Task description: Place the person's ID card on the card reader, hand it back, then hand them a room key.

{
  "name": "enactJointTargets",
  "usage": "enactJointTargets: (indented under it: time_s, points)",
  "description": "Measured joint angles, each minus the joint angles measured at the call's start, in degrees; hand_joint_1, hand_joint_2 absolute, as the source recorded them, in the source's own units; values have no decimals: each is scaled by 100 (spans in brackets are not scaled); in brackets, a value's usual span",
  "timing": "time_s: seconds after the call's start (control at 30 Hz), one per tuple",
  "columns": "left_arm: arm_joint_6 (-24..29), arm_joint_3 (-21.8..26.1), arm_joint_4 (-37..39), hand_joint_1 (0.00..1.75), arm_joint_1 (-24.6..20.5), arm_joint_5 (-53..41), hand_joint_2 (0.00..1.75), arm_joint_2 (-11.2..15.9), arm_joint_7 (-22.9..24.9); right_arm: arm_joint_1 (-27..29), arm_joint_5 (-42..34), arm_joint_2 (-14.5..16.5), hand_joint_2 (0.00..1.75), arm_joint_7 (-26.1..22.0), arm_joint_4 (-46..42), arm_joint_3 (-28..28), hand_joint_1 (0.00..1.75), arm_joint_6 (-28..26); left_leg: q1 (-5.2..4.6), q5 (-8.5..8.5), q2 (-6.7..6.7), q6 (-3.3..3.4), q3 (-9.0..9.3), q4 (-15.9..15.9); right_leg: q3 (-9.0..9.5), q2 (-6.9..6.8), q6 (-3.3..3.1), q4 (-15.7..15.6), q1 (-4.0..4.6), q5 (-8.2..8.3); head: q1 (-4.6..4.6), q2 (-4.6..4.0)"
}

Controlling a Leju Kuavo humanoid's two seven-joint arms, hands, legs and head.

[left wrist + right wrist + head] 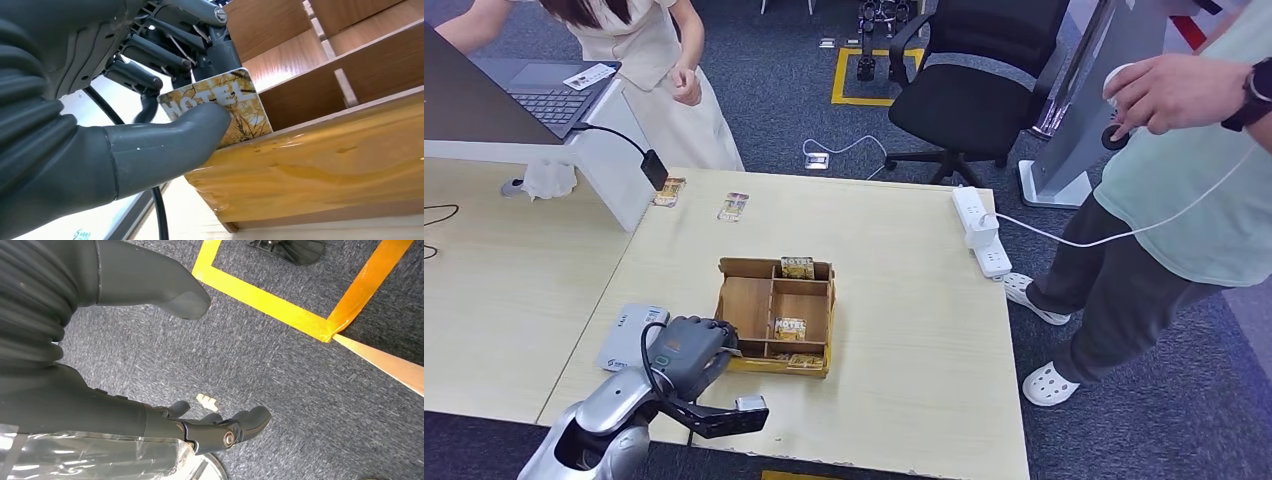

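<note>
My left hand [686,350] sits at the near left corner of the wooden card box [746,305] on the table. In the left wrist view its thumb and fingers pinch a yellow room key card [235,102] printed HOTEL, just outside the box wall [320,165]. More hotel cards lie in the box compartments [790,328] [797,267]. The grey card reader [629,335] lies flat to the left of the box, beside my hand. My right hand [165,385] hangs over the carpet, fingers apart and holding nothing. Two small cards [732,207] [668,191] rest at the table's far edge.
A person in light clothes [649,60] stands beyond the table by a laptop [549,100]. Another person [1184,170] stands at the right, holding a small round black object and a white one. A power strip [980,228] lies at the table's right edge. A black office chair [974,80] stands behind.
</note>
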Motion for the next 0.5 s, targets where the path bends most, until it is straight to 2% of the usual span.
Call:
enactJointTargets:
  time_s: [0.33,0.5]
  points:
    - [2,-1,-1,120,2,1,175,2,2,0,-47,0,175,0,0,0,0,-1,0,2,0,-2,1,0,0,0,0,0,0,0,0,0]
    - [19,-1,-3,148,33,15,175,7,12,1,-55,0,175,0,0,0,0,3,0,2,0,-3,1,0,0,0,0,0,0,0,0,0]
